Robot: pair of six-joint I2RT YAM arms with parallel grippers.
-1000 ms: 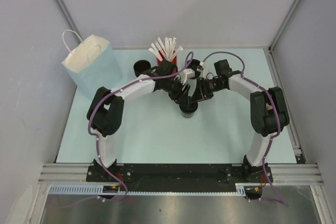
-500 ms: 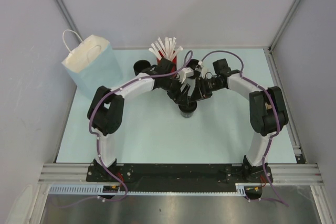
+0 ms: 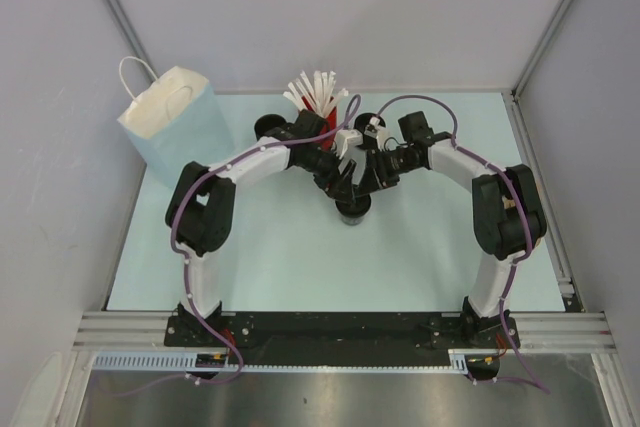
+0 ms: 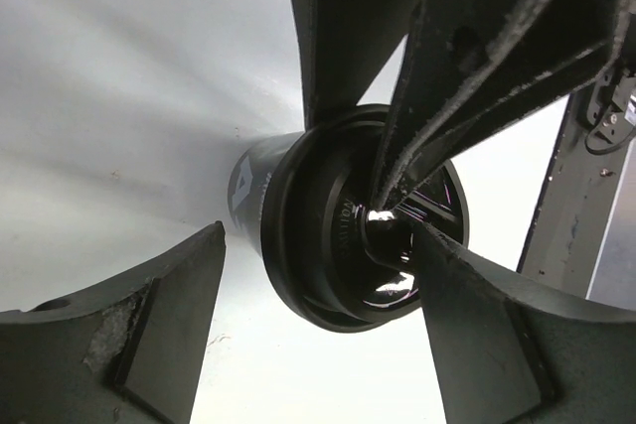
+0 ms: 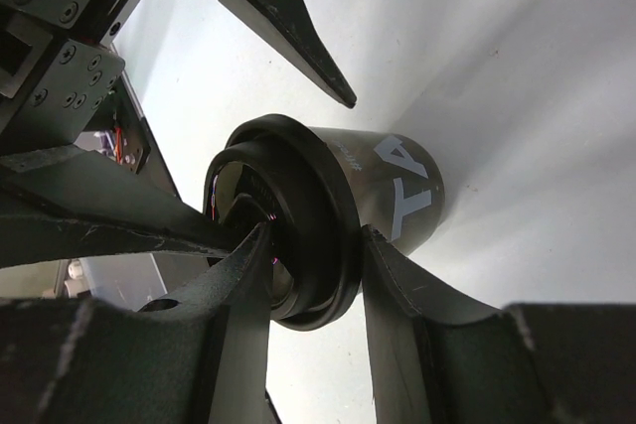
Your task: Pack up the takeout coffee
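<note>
Pinching the thick round rim of the glossy black takeout coffee with right end effector; holding left end effector around it, scuffed wedge fingers wide apart.

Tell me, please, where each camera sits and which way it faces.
Top external: above and behind the arm bases, looking down on the table; both arms show.
Left wrist: on the left arm, facing the lid of the black coffee cup; the left gripper frames it, open.
Right wrist: on the right arm, beside the cup; the right gripper pinches its rim.
Both wrist views share the cup.
</note>
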